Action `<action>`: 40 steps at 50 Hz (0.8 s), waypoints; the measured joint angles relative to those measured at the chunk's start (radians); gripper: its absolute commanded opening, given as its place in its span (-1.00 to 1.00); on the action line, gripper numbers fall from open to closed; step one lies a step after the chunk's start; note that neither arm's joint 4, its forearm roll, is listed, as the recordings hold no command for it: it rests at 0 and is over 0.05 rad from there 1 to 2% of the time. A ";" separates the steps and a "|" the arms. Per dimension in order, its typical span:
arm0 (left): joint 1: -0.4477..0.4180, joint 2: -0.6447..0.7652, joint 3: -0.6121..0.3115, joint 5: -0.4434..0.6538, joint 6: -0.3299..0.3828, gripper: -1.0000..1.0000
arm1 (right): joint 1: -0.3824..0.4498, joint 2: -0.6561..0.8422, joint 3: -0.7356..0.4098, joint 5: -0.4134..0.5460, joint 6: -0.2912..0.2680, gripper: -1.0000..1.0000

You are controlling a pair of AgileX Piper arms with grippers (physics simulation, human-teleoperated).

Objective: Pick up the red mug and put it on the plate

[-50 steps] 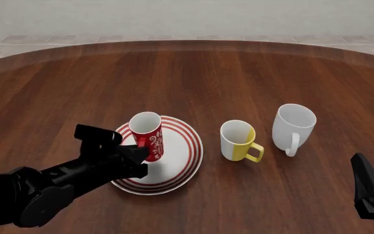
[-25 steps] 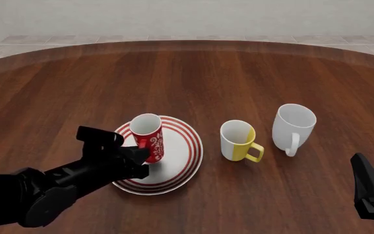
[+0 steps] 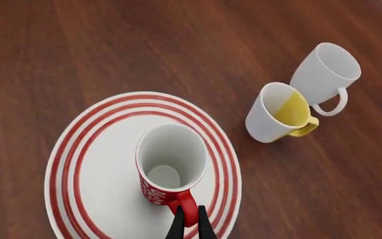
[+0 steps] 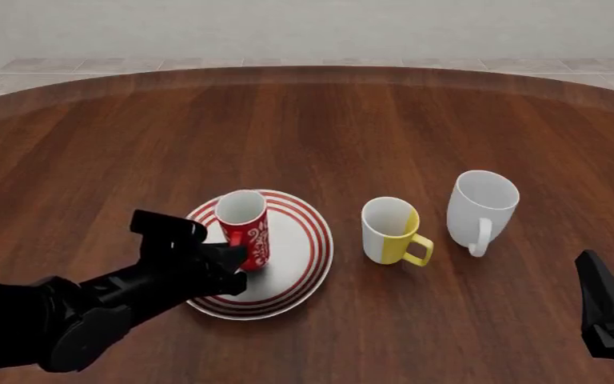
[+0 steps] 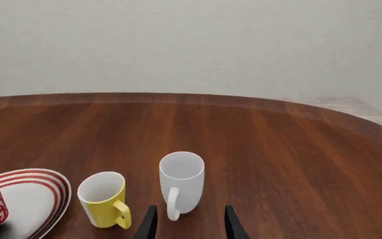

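The red mug (image 4: 244,230) with its white swirl pattern is over the middle of the plate (image 4: 316,240), leaning slightly. Its base is at or just above the plate's surface. My left gripper (image 4: 237,268) is shut on the mug's handle from the near side. In the left wrist view the thin fingertips (image 3: 177,227) pinch the red handle below the red mug (image 3: 171,162), with the plate (image 3: 71,149) all around it. My right gripper (image 4: 609,320) hangs open at the near right, far from the mug. Its open jaws (image 5: 189,226) face the other mugs.
A white-and-yellow mug (image 4: 392,231) stands just right of the plate, handle toward the near right. A plain white mug (image 4: 481,207) stands further right. Both show in the right wrist view, yellow mug (image 5: 103,199) and white mug (image 5: 181,181). The round wooden table's (image 4: 318,120) far edge curves behind.
My left gripper and the red mug have sunk a little toward the plate and shifted slightly right. The right arm has not moved.
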 measured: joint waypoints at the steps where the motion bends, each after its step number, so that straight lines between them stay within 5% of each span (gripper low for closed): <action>1: 0.000 0.002 0.000 -0.001 0.000 -1.00 | 0.000 0.000 0.000 0.000 0.000 1.00; 40: 0.003 0.048 0.016 -0.051 0.002 -1.00 | 0.003 0.004 0.000 -0.002 0.000 1.00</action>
